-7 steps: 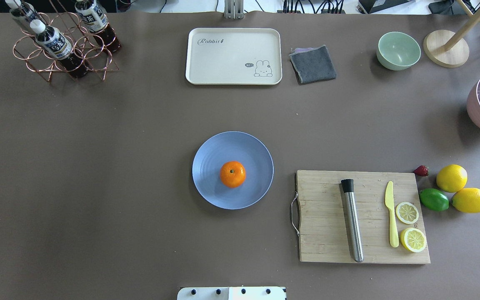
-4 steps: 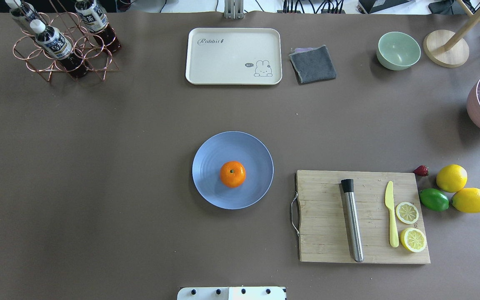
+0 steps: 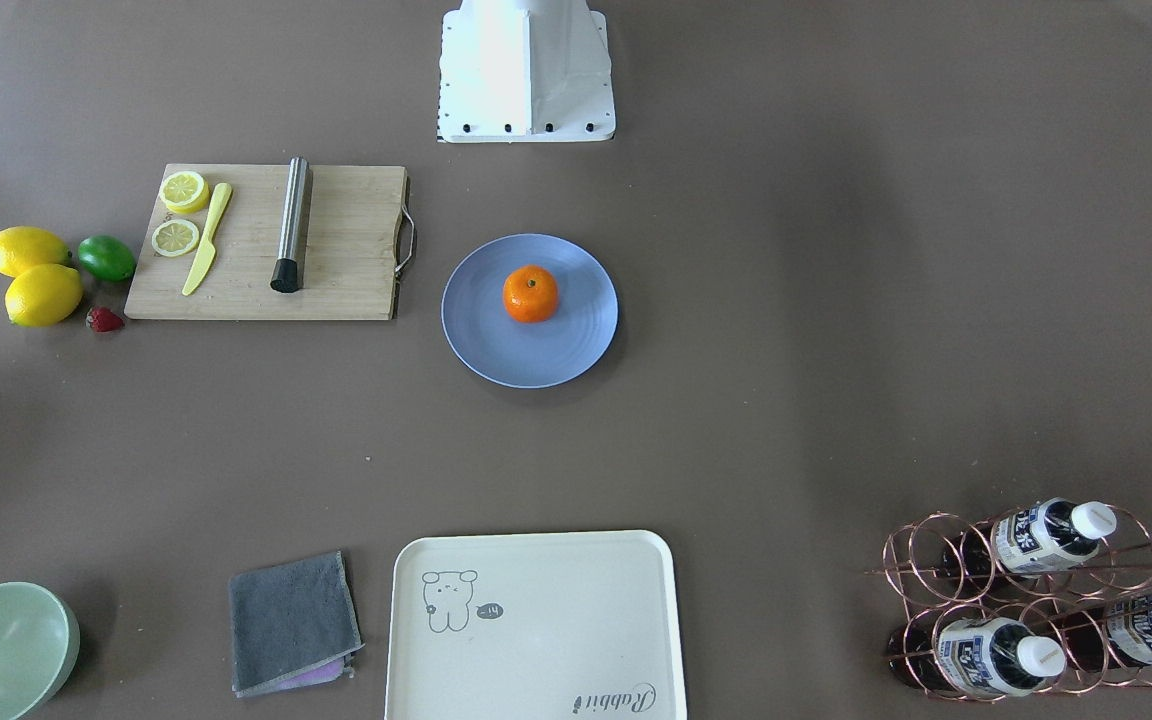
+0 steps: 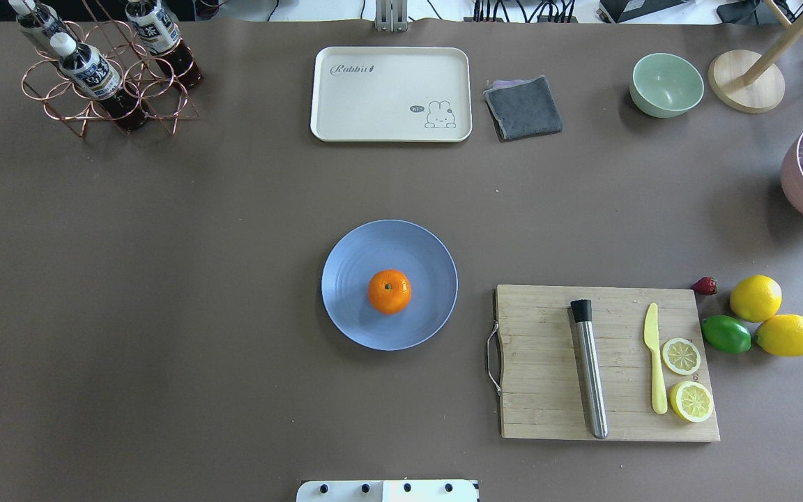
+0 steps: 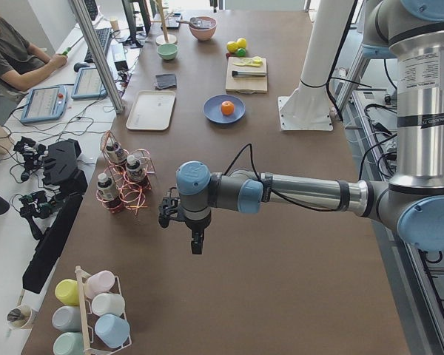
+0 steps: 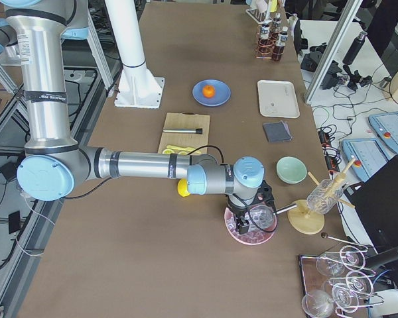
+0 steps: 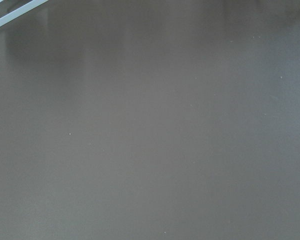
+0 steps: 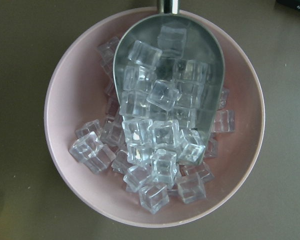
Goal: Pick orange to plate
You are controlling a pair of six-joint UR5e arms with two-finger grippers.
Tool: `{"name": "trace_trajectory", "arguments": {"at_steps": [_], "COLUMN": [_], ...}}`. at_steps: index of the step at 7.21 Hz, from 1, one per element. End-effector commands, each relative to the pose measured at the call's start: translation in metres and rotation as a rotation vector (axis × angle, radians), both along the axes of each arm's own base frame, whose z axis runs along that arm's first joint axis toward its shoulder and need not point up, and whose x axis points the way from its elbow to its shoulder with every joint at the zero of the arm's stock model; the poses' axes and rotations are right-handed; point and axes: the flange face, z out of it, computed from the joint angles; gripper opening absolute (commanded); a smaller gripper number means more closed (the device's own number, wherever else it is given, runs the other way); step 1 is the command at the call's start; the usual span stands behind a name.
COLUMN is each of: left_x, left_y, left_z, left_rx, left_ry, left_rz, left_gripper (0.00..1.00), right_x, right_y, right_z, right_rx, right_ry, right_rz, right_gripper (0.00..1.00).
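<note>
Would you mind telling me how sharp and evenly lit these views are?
Overhead exterior: sharp, evenly lit, soft shadow under the plate. Exterior front-facing: the robot base looks overexposed. Left wrist-mounted: dim, featureless table. Right wrist-mounted: crisp, with highlights on the ice cubes.
</note>
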Motion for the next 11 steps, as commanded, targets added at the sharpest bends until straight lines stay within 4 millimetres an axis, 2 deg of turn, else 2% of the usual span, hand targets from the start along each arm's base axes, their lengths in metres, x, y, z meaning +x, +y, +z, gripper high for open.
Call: {"name": "trace_trajectory", "arguments": {"at_steps": [1,2,3,4,5,7,8,10,11], "left_x": [0.001,0.003,0.002,0.002,-0.001,-0.026,-0.028,-0.029,-0.027], "left_y": [-0.006,-0.006,-0.005,-0.004,-0.003,0.001,0.004,0.006,0.006], "left_z": [-0.002,0.003,-0.001,0.008,0.018,0.017,0.021,0.015,0.022], "left_rx": [0.005,-0.001,0.008,-0.01,-0.025,-0.024,-0.032,-0.025,-0.043], "left_ry": [0.0,0.0,0.001,0.0,-0.003,-0.001,-0.001,0.001,0.021], "left_rz": [0.002,0.008,0.007,0.007,0.002,-0.052,-0.057,-0.059,-0.055], "left_gripper": [0.98,0.98,0.98,0.98,0.98,0.98,0.98,0.98,0.98], "right_x": [-0.008,-0.01,-0.01,-0.019,-0.024,-0.026,-0.025,-0.027,-0.026], "right_y": [-0.002,-0.002,0.001,-0.002,-0.006,-0.014,-0.017,-0.011,-0.009], "right_z": [-0.005,-0.002,0.0,0.005,-0.007,-0.013,-0.018,-0.011,0.0], "right_rx": [0.01,0.004,0.003,0.004,0.02,0.027,0.027,-0.003,-0.027], "right_ry": [0.0,-0.002,-0.001,0.004,-0.01,-0.009,-0.011,-0.021,-0.016], "right_rz": [-0.015,-0.019,-0.02,-0.043,-0.045,-0.045,-0.038,-0.027,-0.026], "right_gripper": [1.0,1.0,1.0,1.0,1.0,1.0,1.0,1.0,1.0]}}
